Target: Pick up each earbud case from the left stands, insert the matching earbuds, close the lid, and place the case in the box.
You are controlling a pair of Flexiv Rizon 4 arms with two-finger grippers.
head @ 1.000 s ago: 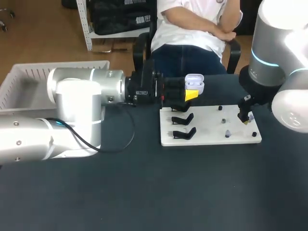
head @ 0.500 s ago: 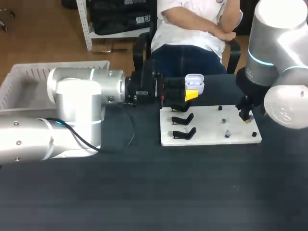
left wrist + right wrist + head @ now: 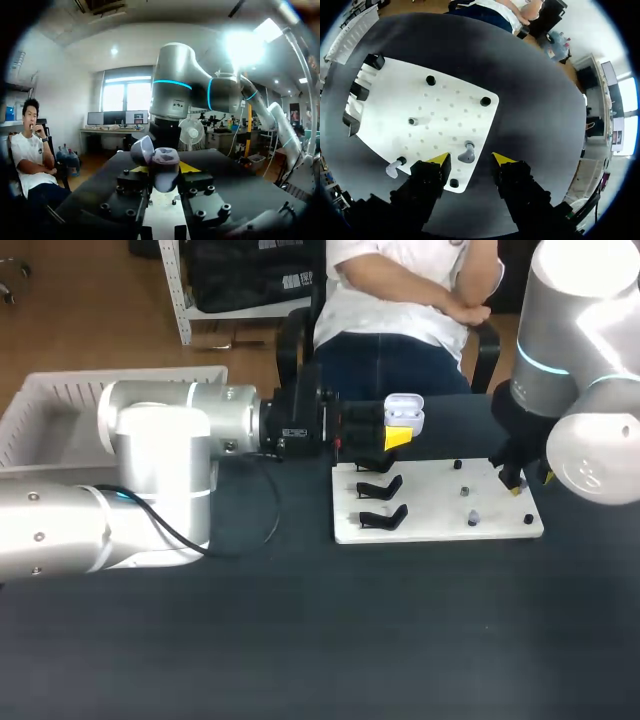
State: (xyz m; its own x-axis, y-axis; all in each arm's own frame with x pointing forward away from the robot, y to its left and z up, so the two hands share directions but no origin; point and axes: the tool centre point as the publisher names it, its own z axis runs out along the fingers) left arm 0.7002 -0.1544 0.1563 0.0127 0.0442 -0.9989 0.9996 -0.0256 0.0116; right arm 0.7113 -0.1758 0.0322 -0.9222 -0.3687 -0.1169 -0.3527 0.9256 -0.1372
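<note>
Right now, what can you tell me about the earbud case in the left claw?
The earbud case is small, rounded and pale, and looks like smooth plastic. Its lid stands open, tipped back on its hinge. The left claw grips it from both sides and holds it in the air near the far left corner of the white board. Nothing else touches it. Whether earbuds sit inside cannot be made out.

Earbud [image 3: 467,153] on board [image 3: 447,107] (stands [image 3: 381,502] at left)
</note>
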